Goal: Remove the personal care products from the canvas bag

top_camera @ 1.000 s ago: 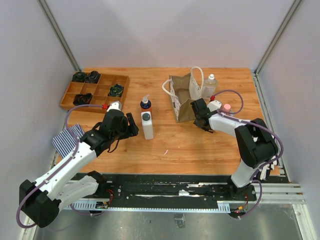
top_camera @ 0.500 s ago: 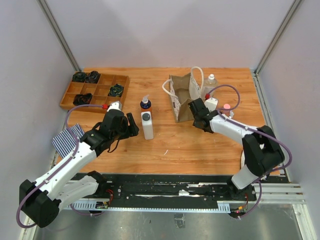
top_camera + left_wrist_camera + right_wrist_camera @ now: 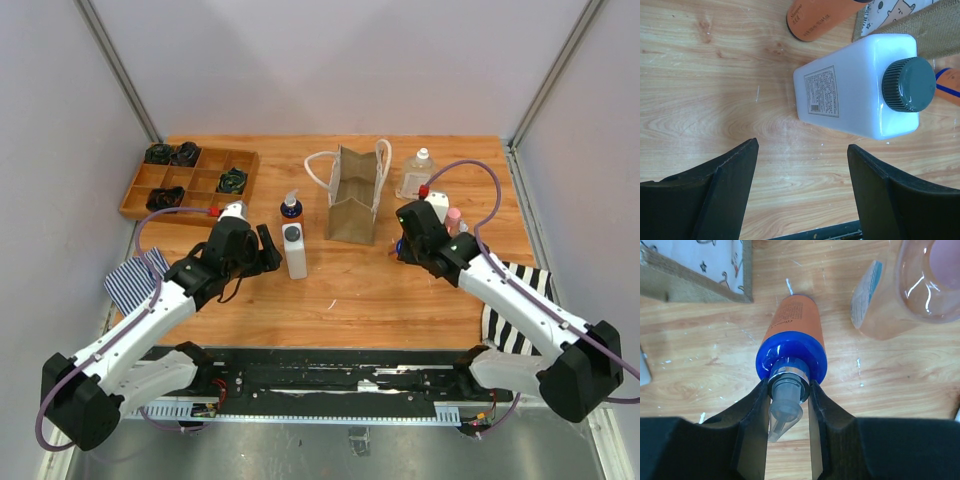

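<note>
Canvas bag point(image 3: 352, 200) stands upright; right of it my right gripper point(image 3: 786, 390) pinches a blue-and-orange bottle point(image 3: 792, 335) by its pump neck, my left gripper point(image 3: 802, 146) spread beside the white bottle point(image 3: 850, 95)

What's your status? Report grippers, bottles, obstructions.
Left gripper open, short of white bottle. Right gripper shut on blue-and-orange bottle at pump neck, outside canvas bag. Pink-capped bottle close beside.
</note>
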